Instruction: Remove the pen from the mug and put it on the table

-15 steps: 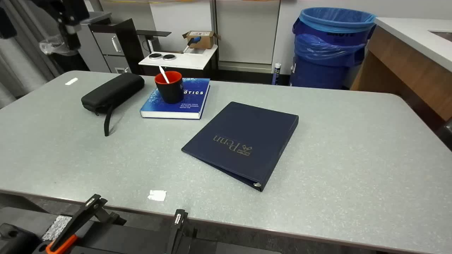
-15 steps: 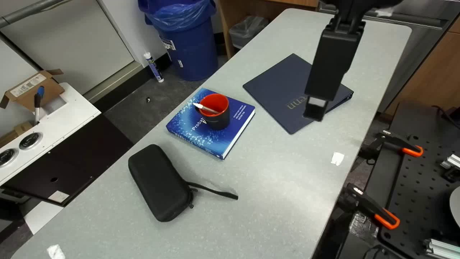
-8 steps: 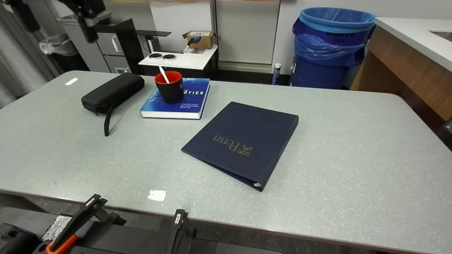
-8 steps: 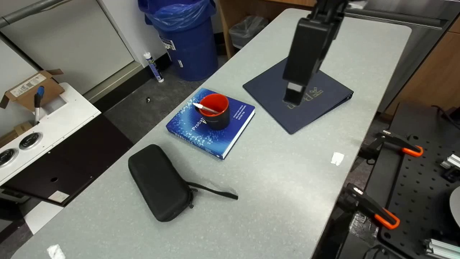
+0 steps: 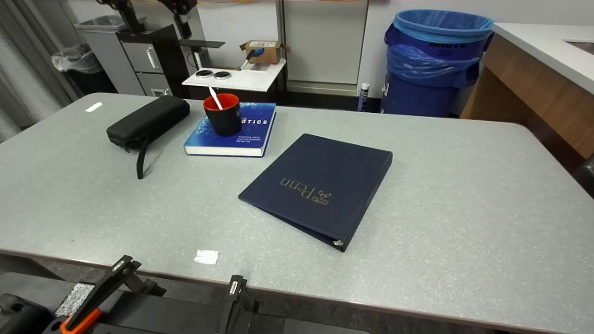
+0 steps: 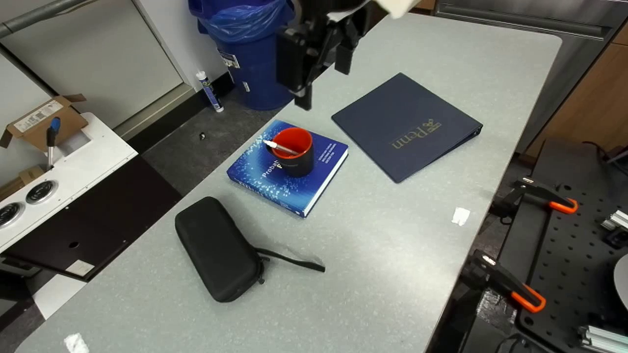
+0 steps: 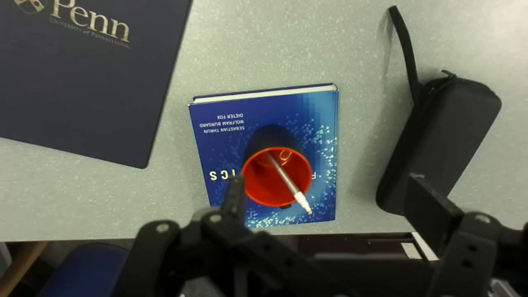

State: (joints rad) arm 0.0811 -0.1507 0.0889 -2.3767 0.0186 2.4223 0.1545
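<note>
A blue hardcover book (image 5: 253, 134) lies cover up. In an exterior view, a navy Penn binder (image 5: 320, 185) rests to the book's right, nearer the camera. A black zip case (image 5: 151, 120), its strap (image 5: 141, 160) trailing toward the camera, lies to the book's left. Behind the book, a cardboard box (image 5: 269, 55) sits on a white unit (image 5: 246, 82) with two burners (image 5: 222, 74); a big blue bin (image 5: 417, 95) stands well apart, behind and right of the book.

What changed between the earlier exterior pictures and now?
The end effector moved closer to the mug in both exterior views, no longer hiding part of the folder. Nothing was gripped or released. The pen still leans in the mug; book, folder and case stayed put.
</note>
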